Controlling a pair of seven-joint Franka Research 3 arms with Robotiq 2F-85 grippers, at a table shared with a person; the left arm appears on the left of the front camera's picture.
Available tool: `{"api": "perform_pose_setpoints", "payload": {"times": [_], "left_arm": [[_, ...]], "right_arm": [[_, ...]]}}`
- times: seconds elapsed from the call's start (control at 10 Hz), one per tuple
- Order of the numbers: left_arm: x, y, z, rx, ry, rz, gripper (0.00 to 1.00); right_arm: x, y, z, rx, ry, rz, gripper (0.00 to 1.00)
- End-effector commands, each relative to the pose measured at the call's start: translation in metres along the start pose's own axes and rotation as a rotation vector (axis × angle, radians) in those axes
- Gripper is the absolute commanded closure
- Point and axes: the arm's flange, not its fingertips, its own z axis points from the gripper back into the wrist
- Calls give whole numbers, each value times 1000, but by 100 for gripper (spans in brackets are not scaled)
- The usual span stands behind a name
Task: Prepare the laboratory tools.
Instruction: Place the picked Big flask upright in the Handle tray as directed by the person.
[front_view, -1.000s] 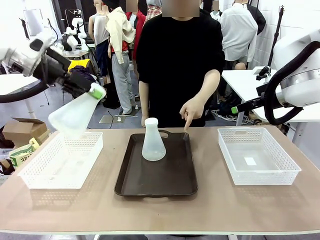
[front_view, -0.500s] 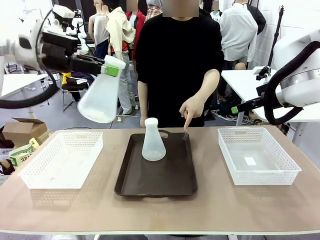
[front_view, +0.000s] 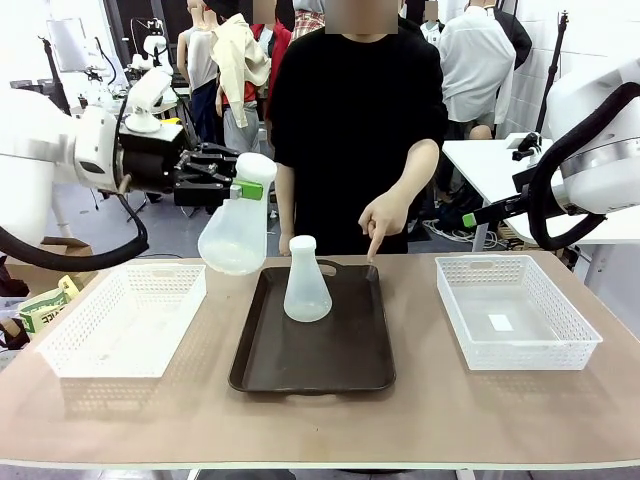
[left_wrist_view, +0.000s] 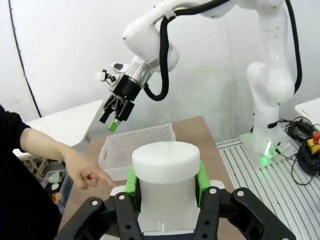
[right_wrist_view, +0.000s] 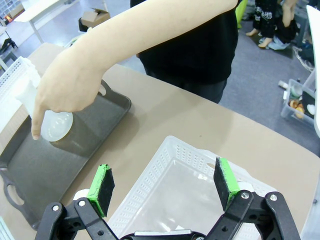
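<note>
Flask (front_view: 234, 232) clenched at the neck in left pincer (front_view: 247, 187), hanging tilted above tray's (front_view: 318, 365) left edge, ready for placing. Second flask (front_view: 306, 283) upright on tray. Right pincer (right_wrist_view: 165, 186) spread wide over right basket (right_wrist_view: 186, 172).

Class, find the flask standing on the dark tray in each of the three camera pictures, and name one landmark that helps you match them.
Front view: the standing flask is upright at the far middle of the tray.
Left wrist view: I cannot find it; the held flask blocks the middle.
Right wrist view: it stands at the left edge, partly behind the person's hand.
Shared landmark: the person's pointing hand.
</note>
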Motion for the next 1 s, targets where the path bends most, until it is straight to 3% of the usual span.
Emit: {"api": "perform_pose_setpoints", "payload": {"times": [0.0,0.1,0.3,0.5,0.6,0.8,0.9], "left_arm": [[21,-7,15,12,-141,81,100],[0,0,0,0,0,0,100],[3,0,5,-7,-51,25,100],[-48,15,-29,-156,-94,120,100],[-69,14,-49,-170,-136,70,100],[-97,21,-83,-175,-92,-59,100],[-102,25,-89,-192,-132,-38,100]], "right_arm": [[0,-1,1,-2,9,4,0],[0,-1,1,-2,9,4,0],[0,-1,1,-2,9,4,0],[0,-1,1,-2,9,4,0],[0,-1,1,-2,9,4,0],[0,-1,1,-2,9,4,0],[0,-1,1,-2,9,4,0]]}}
